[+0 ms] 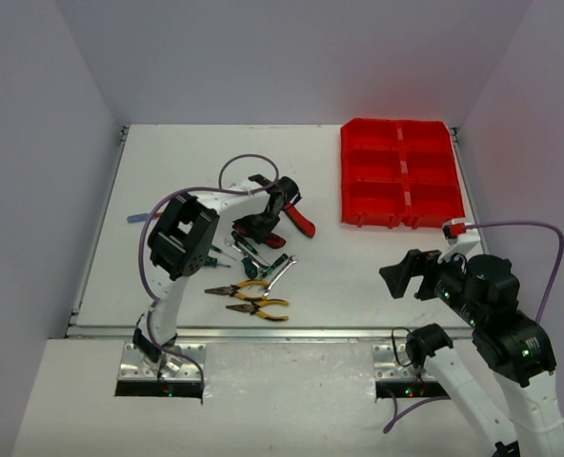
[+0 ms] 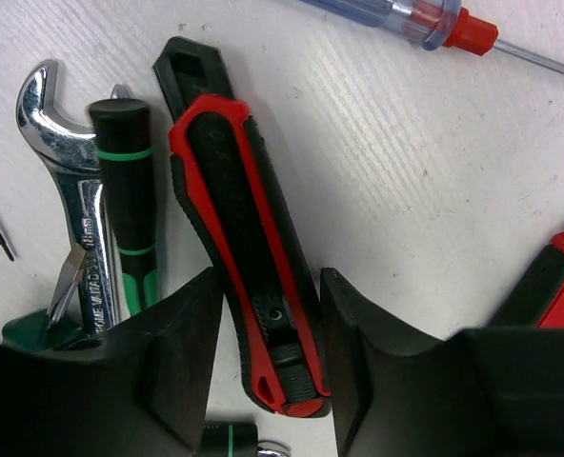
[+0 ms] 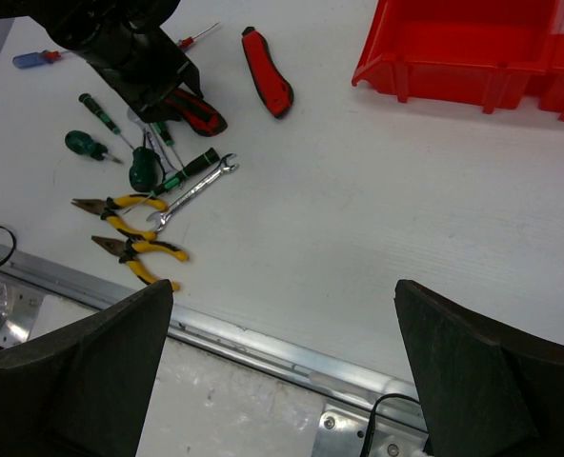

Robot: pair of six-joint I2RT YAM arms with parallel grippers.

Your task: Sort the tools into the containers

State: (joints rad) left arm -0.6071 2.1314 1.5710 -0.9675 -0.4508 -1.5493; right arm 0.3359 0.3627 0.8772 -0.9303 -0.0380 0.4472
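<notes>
Red-and-black utility knife [image 2: 236, 195], left gripper [image 2: 271, 290] narrowly open around it, right gripper [image 3: 282, 297] wide open.

A robot lab cell: white table [image 1: 358, 267] boxed by plain walls [image 1: 263, 57].

Wrench [image 2: 91, 238] is mirror-shiny chrome metal. Utility knife [image 2: 249, 276] is smooth red plastic with a matt black, ribbed grip. Screwdriver [image 2: 406, 14] has a see-through blue plastic handle. Worktop [image 2: 434, 171] is matt white and a bit streaky. Tray [image 1: 377, 217] is glossy red plastic. Left end effector [image 2: 268, 319] looks like matt black plastic.
</notes>
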